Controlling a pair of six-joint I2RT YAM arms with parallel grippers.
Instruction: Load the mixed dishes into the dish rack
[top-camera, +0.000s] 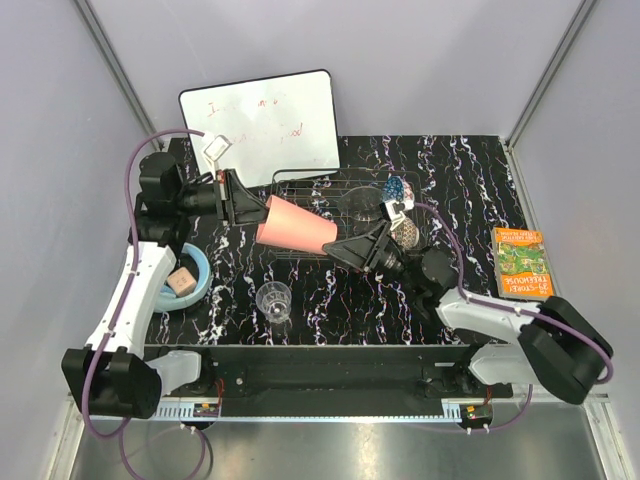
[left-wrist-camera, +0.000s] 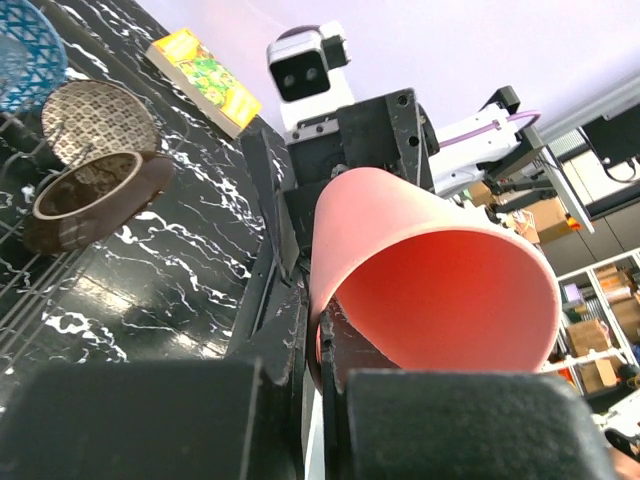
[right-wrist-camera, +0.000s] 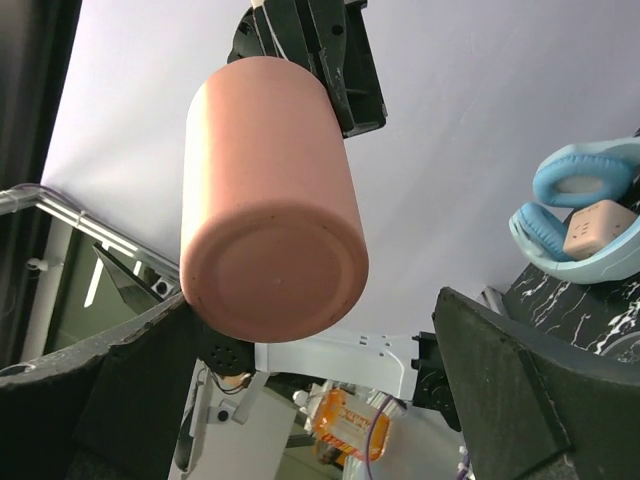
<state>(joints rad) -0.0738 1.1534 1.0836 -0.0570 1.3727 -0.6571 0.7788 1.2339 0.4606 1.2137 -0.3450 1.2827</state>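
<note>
The left arm climbs from its base along the table's 9 o'clock side, with the wrist turned toward 4 o'clock. The left gripper (top-camera: 250, 208) is clamped on the rim of the pink plastic cup (top-camera: 296, 228), which lies on its side above the 9 o'clock end of the dish rack (top-camera: 310, 190). The right arm reaches toward 10 o'clock. The right gripper (top-camera: 342, 244) is spread wide, its fingers (right-wrist-camera: 110, 390) flanking the cup's base; whether they touch it cannot be told.

Salmon-pink cup (top-camera: 295, 228), light-blue bowl (top-camera: 204, 268), black white-veined table (top-camera: 470, 190)
</note>
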